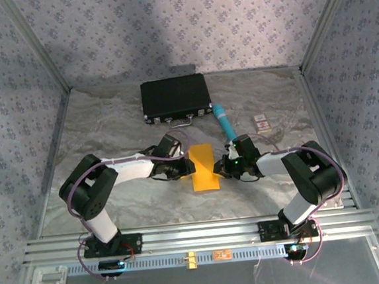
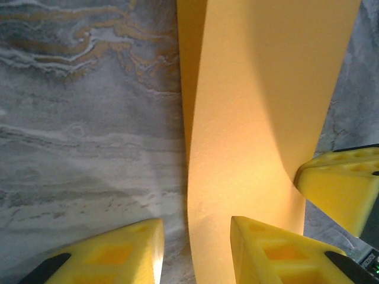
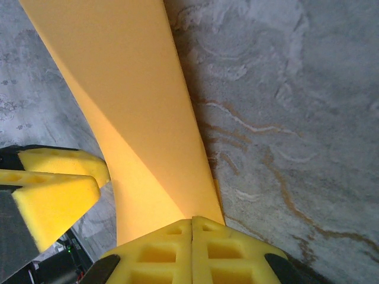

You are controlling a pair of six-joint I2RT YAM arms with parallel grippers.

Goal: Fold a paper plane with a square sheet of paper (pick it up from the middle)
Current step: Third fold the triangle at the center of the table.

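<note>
The folded yellow sheet of paper (image 1: 204,167) lies in the middle of the bench (image 1: 108,122), one long edge curled upward. The right jaws are clenched on that raised edge; the left jaws stand parted, the opposite edge running between them

Desk (image 1: 109,129) free left & near side of paper (image 1: 204,167); black case (image 1: 176,98), teal tube (image 1: 224,120) & small card (image 1: 261,122) stand in way at back.
</note>
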